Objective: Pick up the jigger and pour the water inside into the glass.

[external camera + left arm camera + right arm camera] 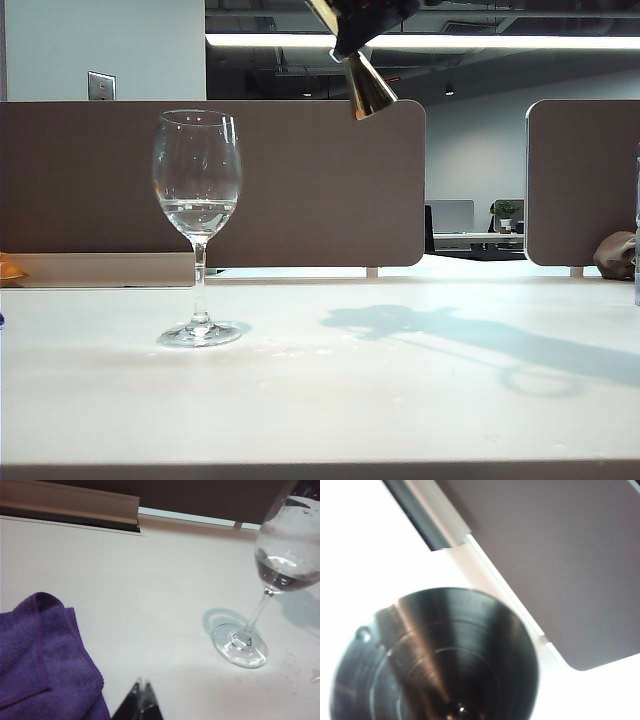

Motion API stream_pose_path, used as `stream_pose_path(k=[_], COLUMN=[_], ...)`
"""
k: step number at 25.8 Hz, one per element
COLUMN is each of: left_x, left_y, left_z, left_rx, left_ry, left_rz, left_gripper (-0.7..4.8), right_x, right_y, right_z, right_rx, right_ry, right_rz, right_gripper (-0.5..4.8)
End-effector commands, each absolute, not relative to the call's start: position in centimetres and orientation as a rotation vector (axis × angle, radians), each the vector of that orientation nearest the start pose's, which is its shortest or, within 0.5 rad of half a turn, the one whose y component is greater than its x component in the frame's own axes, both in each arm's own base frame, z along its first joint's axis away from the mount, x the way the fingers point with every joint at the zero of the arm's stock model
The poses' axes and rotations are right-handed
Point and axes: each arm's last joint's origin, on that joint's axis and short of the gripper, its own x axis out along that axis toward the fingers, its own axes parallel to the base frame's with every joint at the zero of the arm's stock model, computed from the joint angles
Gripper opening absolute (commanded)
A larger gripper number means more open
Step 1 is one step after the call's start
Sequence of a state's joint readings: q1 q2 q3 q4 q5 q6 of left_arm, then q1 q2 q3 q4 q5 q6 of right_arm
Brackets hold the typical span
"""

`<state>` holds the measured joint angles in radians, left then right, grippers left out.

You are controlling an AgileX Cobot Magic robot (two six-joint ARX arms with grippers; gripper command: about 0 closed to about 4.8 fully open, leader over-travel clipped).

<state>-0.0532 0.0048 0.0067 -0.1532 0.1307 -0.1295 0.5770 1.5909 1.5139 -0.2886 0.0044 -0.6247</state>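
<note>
Gold jigger (364, 85) clamped in right end effector (352, 38); left end effector (141, 686) closed, empty.

— What's on the white table (400, 400)?
— A purple cloth (45, 655), crumpled, near one edge, and a few droplets (small ones).
— Behind?
— Brown partition panels (300, 190), an orange object (10, 268), a potted plant (505, 212) far back.

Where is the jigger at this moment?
In the exterior view the jigger hangs tilted near the top centre, held by the right gripper, high above the table and right of the glass.
</note>
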Motion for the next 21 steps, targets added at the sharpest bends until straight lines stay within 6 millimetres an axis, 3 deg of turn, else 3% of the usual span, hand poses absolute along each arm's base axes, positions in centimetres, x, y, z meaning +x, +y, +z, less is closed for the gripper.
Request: stream_pose_path(k=[1,4,6,11,13,21], left_x=[9.6,9.6,9.6,9.6,9.6,9.6], left_y=[-0.9,-0.9,-0.9,-0.9,-0.9,-0.9], left_z=[15.2,15.2,15.2,15.2,15.2,15.2], left_rx=[-0.133,-0.133,-0.133,-0.133,-0.133,-0.133], left_ry=[0.151,0.151,0.151,0.151,0.151,0.151], left_rz=[-0.177,-0.177,-0.177,-0.177,-0.177,-0.177], left_gripper=[-0.05,-0.05,-0.05,-0.05,-0.05,-0.05], right_x=[29.0,27.9,26.5,25.2,24.8,26.3], right_y=[17.8,16.1,14.7,14.0,13.9,14.7], right_z=[37.8,36.3,33.2,28.3,25.1,20.9], right_rx=[-0.582,-0.483,-0.38,-0.257,-0.16,-0.092], right_ry=[0.12,0.133,0.14,0.121,0.084,0.104], right_rz=[0.665,0.668,0.676,0.714,0.71,0.705], right_gripper=[-0.06,-0.06,-0.06,-0.06,-0.06,-0.06])
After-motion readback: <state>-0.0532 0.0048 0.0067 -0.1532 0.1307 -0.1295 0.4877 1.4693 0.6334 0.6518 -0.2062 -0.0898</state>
